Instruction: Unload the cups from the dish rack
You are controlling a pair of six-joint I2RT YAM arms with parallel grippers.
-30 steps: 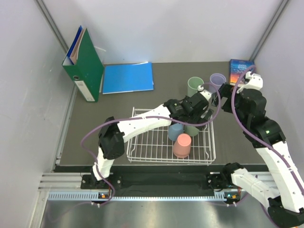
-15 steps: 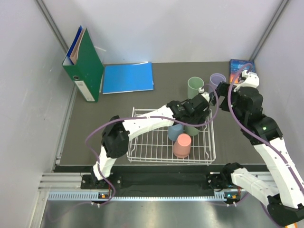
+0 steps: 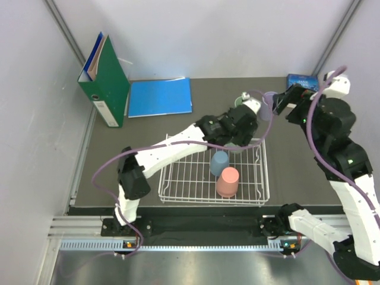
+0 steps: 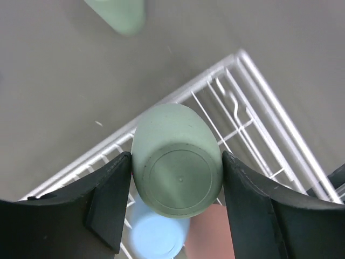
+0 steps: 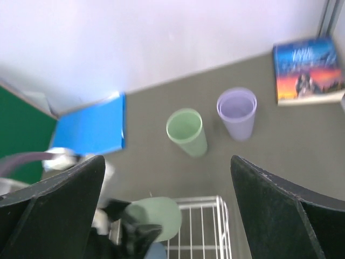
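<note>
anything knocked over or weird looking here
Nothing stands out. The blue cup and pink cup sit upside down in the rack, the lavender cup and one green cup stand upright on the table, and the left gripper grips another green cup.

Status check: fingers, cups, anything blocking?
Left fingers shut on sage green plastic tumbler, over white wire dish rack's far corner. Right fingers open, empty. Dusty blue tumbler and salmon pink tumbler in rack. Nothing blocking.

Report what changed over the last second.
The left gripper, shut on a green cup, carried it up from the rack toward its far edge. The right gripper, open, rose almost straight up. The blue cup and pink cup stayed in the rack; the second green cup and lavender cup stayed on the table.
</note>
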